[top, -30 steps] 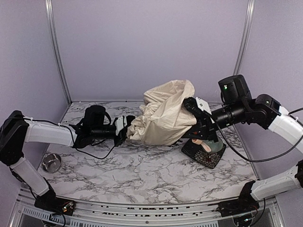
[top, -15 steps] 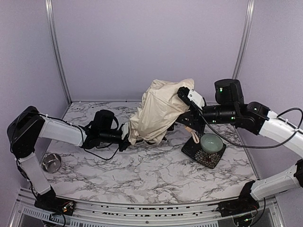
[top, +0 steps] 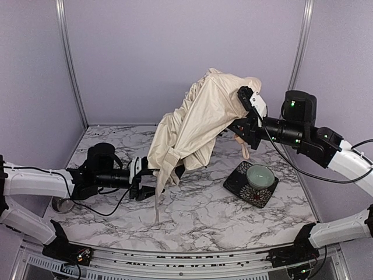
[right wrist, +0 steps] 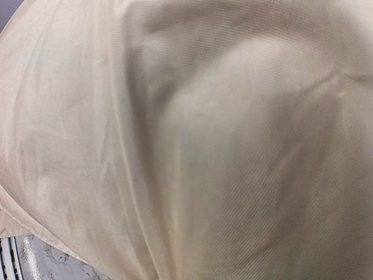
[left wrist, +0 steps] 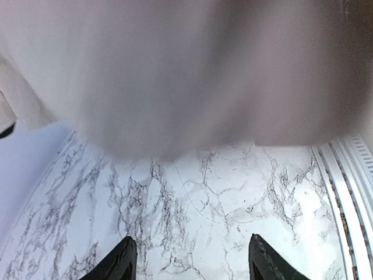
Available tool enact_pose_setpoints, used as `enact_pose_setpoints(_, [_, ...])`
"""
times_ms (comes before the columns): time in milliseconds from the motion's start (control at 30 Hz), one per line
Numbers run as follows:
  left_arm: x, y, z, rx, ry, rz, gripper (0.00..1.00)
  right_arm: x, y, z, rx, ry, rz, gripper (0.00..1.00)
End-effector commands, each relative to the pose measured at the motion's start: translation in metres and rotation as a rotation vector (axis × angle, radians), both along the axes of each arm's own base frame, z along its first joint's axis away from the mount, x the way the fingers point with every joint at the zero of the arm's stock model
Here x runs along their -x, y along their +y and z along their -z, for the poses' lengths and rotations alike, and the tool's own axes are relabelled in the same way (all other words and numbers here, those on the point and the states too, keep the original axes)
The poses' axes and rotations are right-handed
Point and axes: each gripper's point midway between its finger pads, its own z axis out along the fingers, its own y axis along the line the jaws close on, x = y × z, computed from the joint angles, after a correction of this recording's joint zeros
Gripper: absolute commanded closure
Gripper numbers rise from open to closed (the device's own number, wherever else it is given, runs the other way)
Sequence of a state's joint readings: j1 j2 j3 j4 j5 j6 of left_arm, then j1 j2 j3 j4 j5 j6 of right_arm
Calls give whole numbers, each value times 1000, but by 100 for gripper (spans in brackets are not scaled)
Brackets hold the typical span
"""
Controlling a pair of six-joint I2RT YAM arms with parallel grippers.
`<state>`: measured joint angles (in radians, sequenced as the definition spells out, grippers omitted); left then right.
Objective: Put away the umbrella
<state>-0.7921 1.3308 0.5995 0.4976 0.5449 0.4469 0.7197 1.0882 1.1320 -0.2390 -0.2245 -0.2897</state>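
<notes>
The left gripper (top: 141, 184), jaws apart and empty, hovers just beside the low left hem of the umbrella (top: 201, 114), where a strap (top: 157, 204) dangles toward the table (top: 204, 219). The umbrella hangs in the air, fabric loose and unwrapped, rising to the right, where the right gripper (top: 245, 122) is clamped on its handle end. Below and right of the umbrella a bowl (top: 260, 174) sits on a dark tray (top: 239, 188). To do this well, the left claw should probably gather the folds low and catch that strap while the right holds steady, clear of the bowl.
</notes>
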Motion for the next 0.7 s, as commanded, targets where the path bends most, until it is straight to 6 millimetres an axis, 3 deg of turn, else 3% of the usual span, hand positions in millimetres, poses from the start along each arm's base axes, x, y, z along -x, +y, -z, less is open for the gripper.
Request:
enact_pose_setpoints(0, [9,18,-36,113,-52,-4,33,5,-6,-41,-82,-107,9,100])
enact_pose_setpoints(167, [12,38,-85,290,-72,-64,30,4,-8,-41,-76,-110,19,100])
enact_pose_setpoints(267, [12,40,-114,380,-26,-75,35,3,-8,-42,-79,-114,21,100])
enact_pose_setpoints(367, [9,39,-124,414,-4,-87,41,3,-7,-42,-80,-115,20,100])
enact_pose_setpoints(467, [-4,43,-134,478,18,-161,57,3,-6,-42,-83,-115,15,100])
enact_pose_setpoints(667, [9,30,-138,489,45,-66,59,1,-6,-43,-86,-116,22,100])
